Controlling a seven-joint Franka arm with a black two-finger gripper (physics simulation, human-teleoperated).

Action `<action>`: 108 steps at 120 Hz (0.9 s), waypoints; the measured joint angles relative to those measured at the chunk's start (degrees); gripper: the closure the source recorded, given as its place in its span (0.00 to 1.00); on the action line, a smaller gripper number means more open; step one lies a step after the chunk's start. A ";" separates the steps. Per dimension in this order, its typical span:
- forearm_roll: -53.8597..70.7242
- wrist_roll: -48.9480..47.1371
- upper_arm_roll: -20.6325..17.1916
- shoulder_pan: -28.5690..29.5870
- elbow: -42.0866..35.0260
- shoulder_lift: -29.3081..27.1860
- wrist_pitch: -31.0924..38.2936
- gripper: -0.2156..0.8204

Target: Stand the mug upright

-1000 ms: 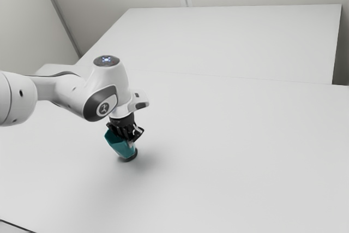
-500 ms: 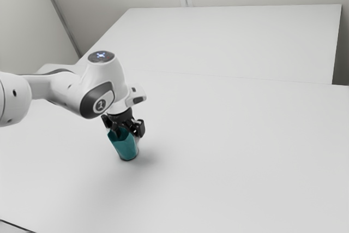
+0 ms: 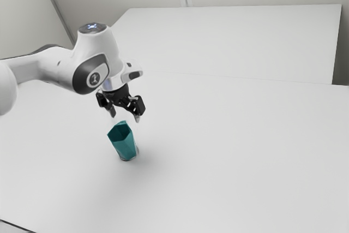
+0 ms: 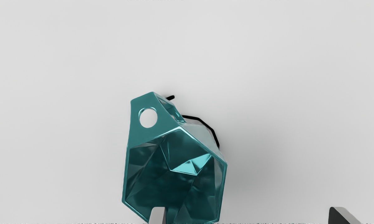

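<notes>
My gripper [image 3: 125, 114] hangs above the mug in the exterior view, its fingers apart and holding nothing. The teal faceted mug [image 3: 125, 144] stands on its base on the white table, mouth up, and looks leaned slightly toward the exterior view's left. Looking down in the wrist view, I see into the mouth of the mug [image 4: 187, 183], with its pierced handle at one side. Between the widely spaced fingertips of the gripper [image 4: 247, 214] lies a broad gap; one fingertip overlaps the mug's rim from above. Part of the mug's base is hidden beneath its body.
The white tabletop [image 3: 234, 151] spreads around the mug. Behind it is a second white surface [image 3: 229, 39], with pale walls beyond. A dark edge line crosses the exterior view's lower left corner.
My hand has risen off the mug and opened. The mug, earlier among the fingers and more tilted, stands straighter on the table and apart from them.
</notes>
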 joint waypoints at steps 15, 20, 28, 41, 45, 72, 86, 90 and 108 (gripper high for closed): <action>-1.45 0.08 0.00 0.00 4.71 1.02 -4.74 0.24; -1.86 0.10 0.00 0.01 6.19 1.50 -6.11 0.24; -2.44 0.14 0.00 0.00 8.83 2.34 -8.26 0.23; -2.99 0.19 0.01 -0.02 13.33 3.63 -11.89 0.23; -3.09 0.20 0.04 -0.03 15.07 4.08 -13.10 0.23; -3.35 0.25 0.15 0.01 24.68 6.74 -20.64 0.23; -3.34 0.25 0.17 0.20 28.75 7.21 -24.33 0.23; -3.34 0.24 0.17 0.27 29.65 7.28 -25.27 0.23; -3.28 0.21 0.17 0.55 32.90 7.78 -28.95 0.23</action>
